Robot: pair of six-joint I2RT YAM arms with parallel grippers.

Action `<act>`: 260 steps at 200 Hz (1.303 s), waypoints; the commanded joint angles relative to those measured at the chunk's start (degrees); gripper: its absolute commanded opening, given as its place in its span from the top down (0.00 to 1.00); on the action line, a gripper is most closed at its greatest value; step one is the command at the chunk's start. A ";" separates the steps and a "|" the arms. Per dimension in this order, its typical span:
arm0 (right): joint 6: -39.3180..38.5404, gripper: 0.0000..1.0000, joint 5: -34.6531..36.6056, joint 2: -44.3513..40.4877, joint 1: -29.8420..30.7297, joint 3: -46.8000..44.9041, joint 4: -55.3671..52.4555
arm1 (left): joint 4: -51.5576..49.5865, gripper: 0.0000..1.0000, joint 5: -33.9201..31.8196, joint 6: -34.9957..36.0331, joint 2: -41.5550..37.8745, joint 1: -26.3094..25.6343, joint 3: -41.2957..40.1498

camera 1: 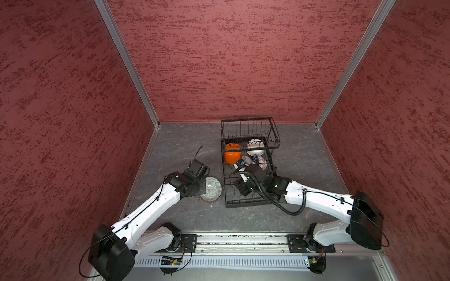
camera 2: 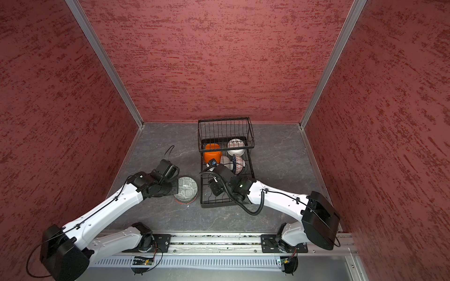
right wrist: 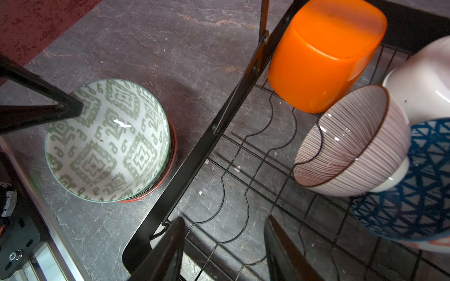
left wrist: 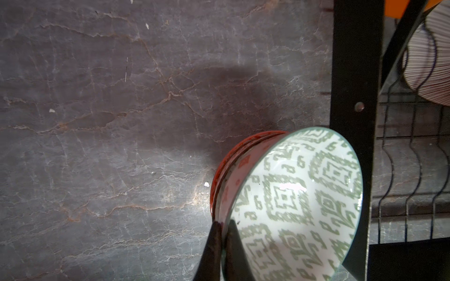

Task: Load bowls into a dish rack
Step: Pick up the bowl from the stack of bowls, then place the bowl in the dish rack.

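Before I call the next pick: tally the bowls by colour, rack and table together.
Orange bowl: 1
Plain white bowl: 1
Striped bowl: 1
Blue-patterned bowl: 1
Green-patterned bowl: 1
Red-rimmed bowl: 1
Total: 6

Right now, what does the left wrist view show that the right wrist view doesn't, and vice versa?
Left wrist only: both fingers of the left gripper pinching the rim of the green-patterned bowl. Right wrist only: the right gripper open over the dish rack slot wires, plus the blue-triangle bowl and white bowl. Both: green-patterned bowl nested in a red-rimmed bowl beside the rack, orange bowl, striped bowl.
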 commanded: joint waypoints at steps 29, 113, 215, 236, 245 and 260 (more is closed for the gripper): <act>2.74 0.47 1.05 1.93 0.31 4.21 -1.53 | 4.36 1.00 0.48 1.65 -5.61 -0.34 -0.25; 4.85 0.47 1.38 0.75 0.31 11.48 -8.32 | 4.42 1.00 -5.74 -0.29 -8.41 -7.69 2.40; 6.61 0.49 -1.74 1.98 0.31 12.21 -10.68 | 6.96 1.00 -8.89 -2.57 -2.43 -13.86 6.74; 7.26 0.49 -2.88 1.98 0.31 11.62 -9.55 | 7.69 1.00 -8.40 -2.65 -1.90 -14.04 7.10; 7.51 0.49 -2.83 3.47 0.26 11.49 -9.27 | 7.95 1.00 -8.28 -2.64 -1.71 -14.18 7.32; 7.97 0.50 -2.56 3.95 0.30 11.34 -8.93 | 8.29 1.00 -8.22 -2.65 -1.54 -14.52 7.65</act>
